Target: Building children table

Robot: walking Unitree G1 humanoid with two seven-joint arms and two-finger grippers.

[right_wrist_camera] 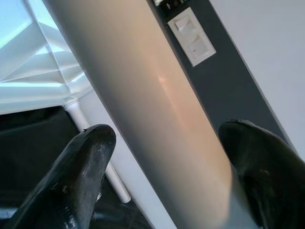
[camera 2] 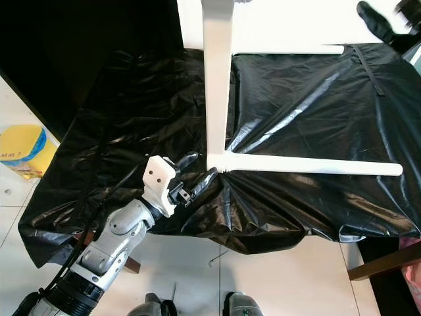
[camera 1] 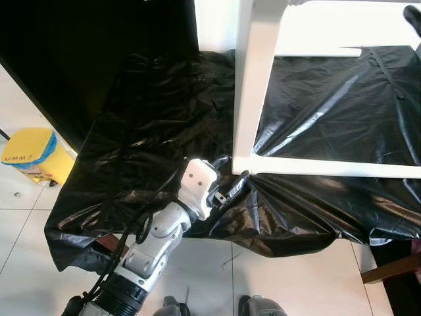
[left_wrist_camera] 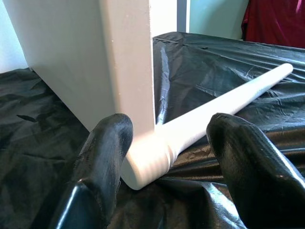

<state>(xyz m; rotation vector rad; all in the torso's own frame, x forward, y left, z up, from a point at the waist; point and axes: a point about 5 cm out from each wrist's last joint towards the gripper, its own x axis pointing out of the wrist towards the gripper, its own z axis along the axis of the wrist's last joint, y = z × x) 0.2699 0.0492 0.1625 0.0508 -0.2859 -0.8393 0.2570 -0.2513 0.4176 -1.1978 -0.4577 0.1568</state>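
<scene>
A white children's table lies on its side on a black plastic sheet (camera 1: 164, 118). Its flat top (camera 1: 253, 85) stands on edge, and a round white leg (camera 1: 329, 168) runs from it to the right along the sheet. My left gripper (camera 1: 230, 172) is open at the joint where that leg meets the top, one finger on each side of the leg's base (left_wrist_camera: 152, 160). At the upper right, my right gripper (camera 2: 376, 20) is up by another white leg (right_wrist_camera: 157, 109), and its two fingers are wide open around that leg.
The sheet covers a low platform whose front edge hangs over white floor tiles (camera 1: 289, 283). A yellow container (camera 1: 29, 155) stands on the floor at the left. A brown wooden piece (camera 1: 395, 266) pokes out at the lower right. A dark wall lies behind.
</scene>
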